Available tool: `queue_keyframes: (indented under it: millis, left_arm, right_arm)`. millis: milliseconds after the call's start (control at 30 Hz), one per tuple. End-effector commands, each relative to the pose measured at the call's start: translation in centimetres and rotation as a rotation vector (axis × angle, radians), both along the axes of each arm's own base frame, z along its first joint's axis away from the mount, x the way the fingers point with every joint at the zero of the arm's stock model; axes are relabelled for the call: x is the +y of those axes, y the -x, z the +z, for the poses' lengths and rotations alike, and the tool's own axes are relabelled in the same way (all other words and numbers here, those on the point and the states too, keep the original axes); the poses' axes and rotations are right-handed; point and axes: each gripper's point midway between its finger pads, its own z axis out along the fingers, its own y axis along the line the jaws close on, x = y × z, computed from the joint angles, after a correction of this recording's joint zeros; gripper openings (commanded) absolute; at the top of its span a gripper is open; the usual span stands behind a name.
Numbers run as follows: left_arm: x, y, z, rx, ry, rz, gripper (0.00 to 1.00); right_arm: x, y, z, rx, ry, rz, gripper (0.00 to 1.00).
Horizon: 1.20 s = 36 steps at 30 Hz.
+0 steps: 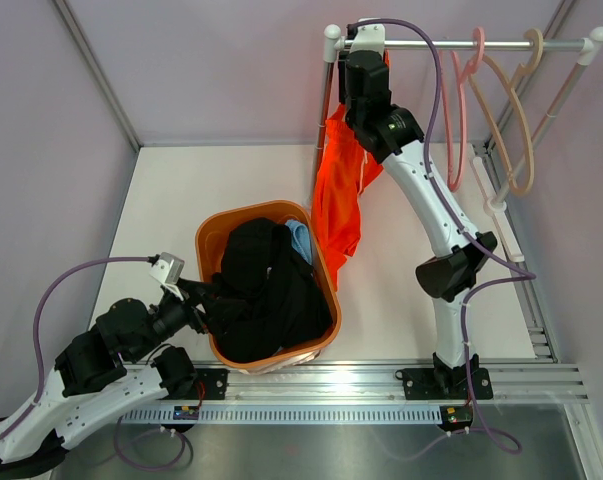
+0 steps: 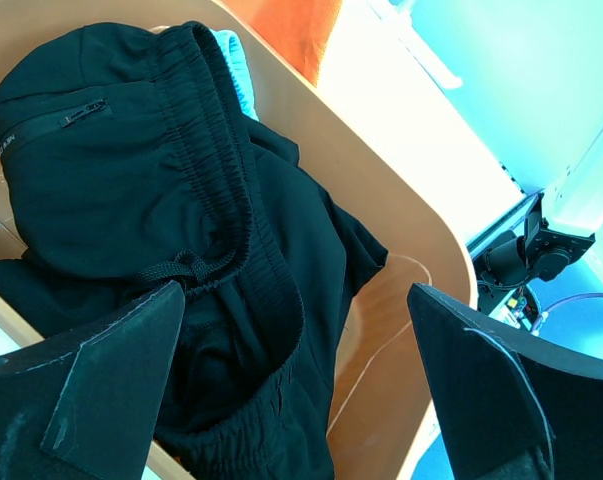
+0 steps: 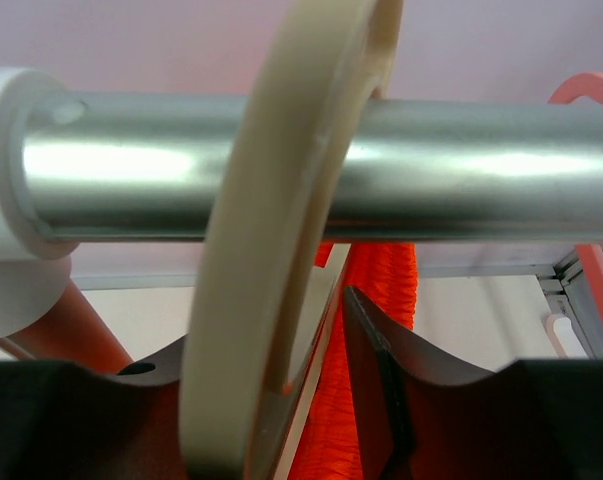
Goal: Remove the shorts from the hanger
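The bright orange shorts [image 1: 338, 200] hang from a cream hanger [image 3: 281, 200] hooked over the metal rail [image 3: 481, 170]; their fabric also shows in the right wrist view [image 3: 381, 290]. My right gripper [image 1: 364, 45] is up at the rail, its fingers [image 3: 266, 330] closing on either side of the hanger's neck. The black shorts [image 1: 266, 290] and the light blue shorts [image 1: 301, 238] lie in the orange basket [image 1: 209, 245]. My left gripper [image 1: 203, 300] is open and empty at the basket's left rim, over the black shorts [image 2: 131, 170].
A pink hanger [image 1: 459, 120] and a beige hanger [image 1: 516, 120] hang empty at the right end of the rail [image 1: 481, 44]. White rack posts stand at both ends. Grey walls close in the table on the left, back and right.
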Motion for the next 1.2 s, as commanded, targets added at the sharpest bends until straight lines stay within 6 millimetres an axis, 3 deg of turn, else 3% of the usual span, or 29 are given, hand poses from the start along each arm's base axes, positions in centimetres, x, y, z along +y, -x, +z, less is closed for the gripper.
queue_keyframes:
  millis: [0,233,333,367,433,533,667,767,900,1033,1167]
  left_arm:
    - [-0.5,-0.1,1.0,-0.025,0.036,-0.011,0.99]
    - [-0.5,-0.1,0.9,-0.024,0.034,-0.011,0.99]
    - [-0.5,-0.1,0.9,-0.023,0.035,-0.011,0.99]
    - [-0.5,-0.1,0.9,-0.023,0.035,-0.009,0.99]
    - [-0.5,-0.1,0.9,-0.022,0.032,-0.009,0.99]
    - [-0.5,-0.2,0.8,-0.021,0.029,-0.008,0.99]
    - [-0.6,-0.3,0.6,-0.015,0.018,-0.002,0.99]
    - [-0.6,-0.4,0.5,-0.011,0.012,0.001,0.99]
    - [-0.6,-0.5,0.5,-0.009,0.009,0.003,0.99]
    - [-0.6,-0.6,0.4,-0.008,0.003,0.007,0.99]
    - [-0.7,-0.7,0.2,-0.001,-0.007,0.010,0.99]
  right_arm:
    - [0.2,-0.4,0.3,-0.020,0.011,-0.014,0.45]
    - [0.2,-0.5,0.2,-0.020,0.026,-0.020,0.37]
    - [0.1,-0.5,0.5,-0.027,0.029,-0.021,0.22]
    - [-0.1,-0.4,0.9,-0.036,0.029,-0.024,0.10]
    - [-0.4,-0.1,1.4,-0.041,0.029,-0.030,0.00]
    - [-1.1,1.0,3.6,-0.079,0.020,-0.034,0.00]
    - [-2.8,3.8,8.0,-0.150,-0.019,-0.025,0.00]
    - [-3.6,5.3,9.2,-0.156,-0.027,-0.019,0.00]
    - [-4.5,6.5,9.4,-0.144,-0.024,-0.024,0.00]
    - [-5.1,7.3,8.0,-0.109,-0.017,-0.035,0.00]
    - [-6.5,9.7,7.8,-0.078,-0.045,-0.037,0.00]
